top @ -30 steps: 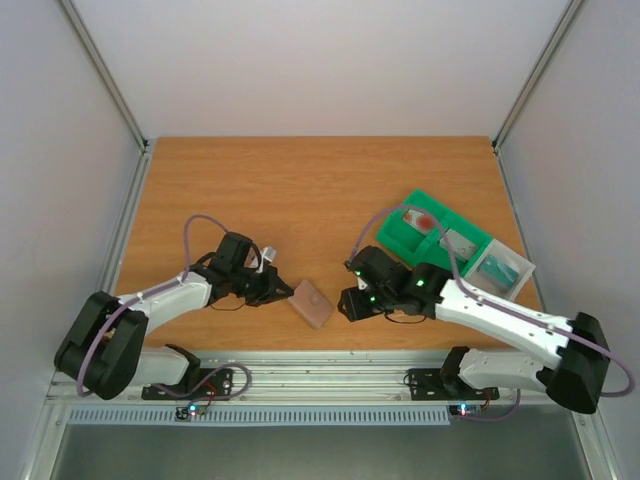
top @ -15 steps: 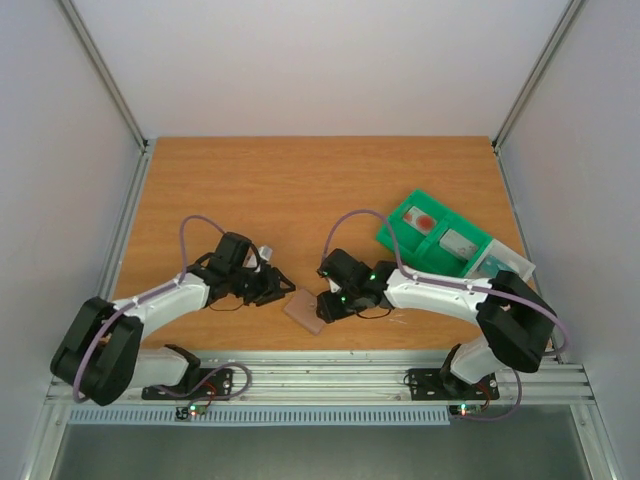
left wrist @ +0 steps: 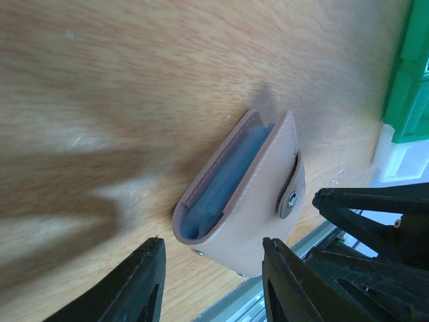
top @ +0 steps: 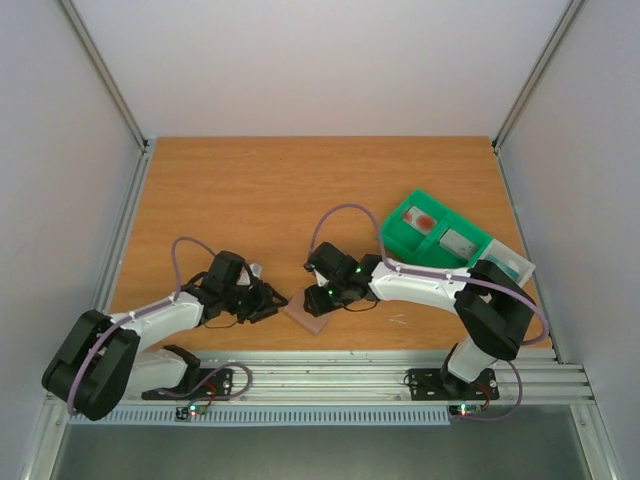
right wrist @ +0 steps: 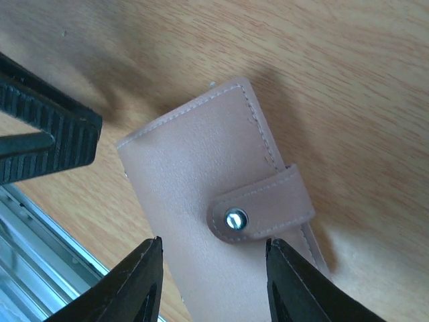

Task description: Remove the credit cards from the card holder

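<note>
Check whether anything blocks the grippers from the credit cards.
Yes: the tan card holder is closed, its snap strap fastened over its front, so its contents are enclosed. Nothing visible separates the left gripper or right gripper from the holder itself.

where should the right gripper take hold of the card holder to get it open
Probably the snap strap on the card holder, at its rounded free end by the metal stud. That end lies flat on the top face while the other wraps over the holder's edge, so come from above on the stud side and peel towards that edge. The right gripper hangs open over it.
</note>
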Tool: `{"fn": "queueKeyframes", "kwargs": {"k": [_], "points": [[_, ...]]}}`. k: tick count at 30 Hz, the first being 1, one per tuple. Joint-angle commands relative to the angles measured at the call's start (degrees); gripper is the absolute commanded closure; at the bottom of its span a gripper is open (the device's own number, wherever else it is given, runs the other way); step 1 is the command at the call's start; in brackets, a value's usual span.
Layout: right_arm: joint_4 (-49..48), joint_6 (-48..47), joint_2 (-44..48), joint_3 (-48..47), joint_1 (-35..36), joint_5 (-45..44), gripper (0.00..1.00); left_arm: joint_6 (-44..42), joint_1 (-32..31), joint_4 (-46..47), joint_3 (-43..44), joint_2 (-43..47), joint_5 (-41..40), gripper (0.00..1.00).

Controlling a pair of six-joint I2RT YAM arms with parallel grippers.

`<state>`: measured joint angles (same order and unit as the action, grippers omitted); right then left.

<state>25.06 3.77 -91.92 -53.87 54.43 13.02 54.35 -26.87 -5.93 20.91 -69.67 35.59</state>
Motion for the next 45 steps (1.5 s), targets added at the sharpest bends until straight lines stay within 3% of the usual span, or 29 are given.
{"fn": "queueKeyframes", "kwargs": {"k": [1,26,41,45], "points": [[-1.0,-1.0,-2.8,-3.1,0.3,1.4,0.57,3.1,-0.3,7.3,-2.6,1.8,0.6,0.61],[3.7,-2.3,-7.9,-3.3,1.3,-6.1,0.62,8.1,-0.4,19.2,-5.2,-4.8,3.7,0.66],[3.4,-1.5,-4.6,-1.1,1.9,-8.9,0.98,8.5,-0.4,21.0,-5.5,-7.5,2.6,0.69],[3.3,-1.1,-3.4,-0.2,1.9,-9.8,0.99,8.6,-0.5,21.8,-5.6,-8.5,2.4,0.69]]}}
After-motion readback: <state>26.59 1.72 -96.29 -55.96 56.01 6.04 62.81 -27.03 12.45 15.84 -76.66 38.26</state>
